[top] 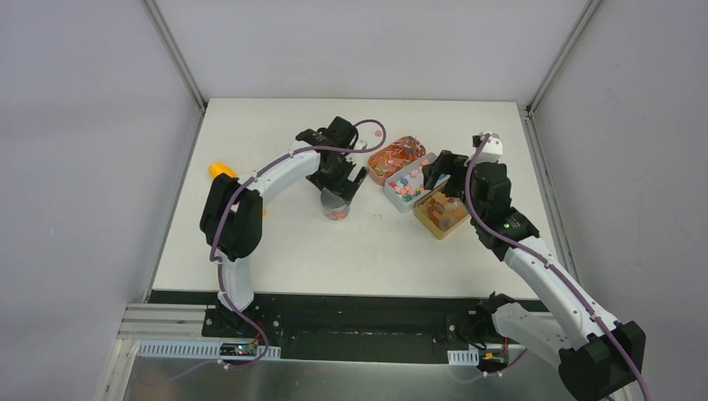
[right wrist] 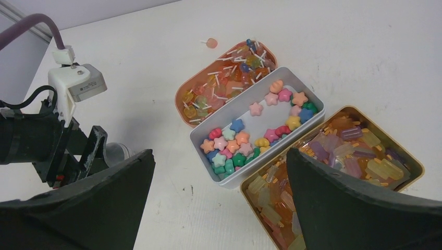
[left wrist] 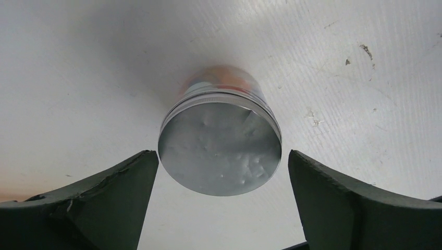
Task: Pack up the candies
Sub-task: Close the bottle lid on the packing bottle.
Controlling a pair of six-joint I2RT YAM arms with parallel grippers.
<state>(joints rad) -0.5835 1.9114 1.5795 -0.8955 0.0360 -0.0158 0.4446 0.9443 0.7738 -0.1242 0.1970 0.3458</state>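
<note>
Currently, on the worktop (top: 351, 259), your right hand (right wrist: 220, 153) hangs with fingers apart over three trays (right wrist: 260, 121) of candies (right wrist: 245, 138) at frame centre-right. Your left hand (left wrist: 221, 156), also spread, straddles the upright jar (top: 336, 209) at centre. It is not touching the silver lid (left wrist: 221, 140). The jar lies directly below, far nearer this hand.

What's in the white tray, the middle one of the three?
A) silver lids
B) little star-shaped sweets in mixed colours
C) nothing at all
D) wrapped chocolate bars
B: the right wrist view shows the white tray holding small star-shaped candies in pink, blue, green and yellow.
</note>
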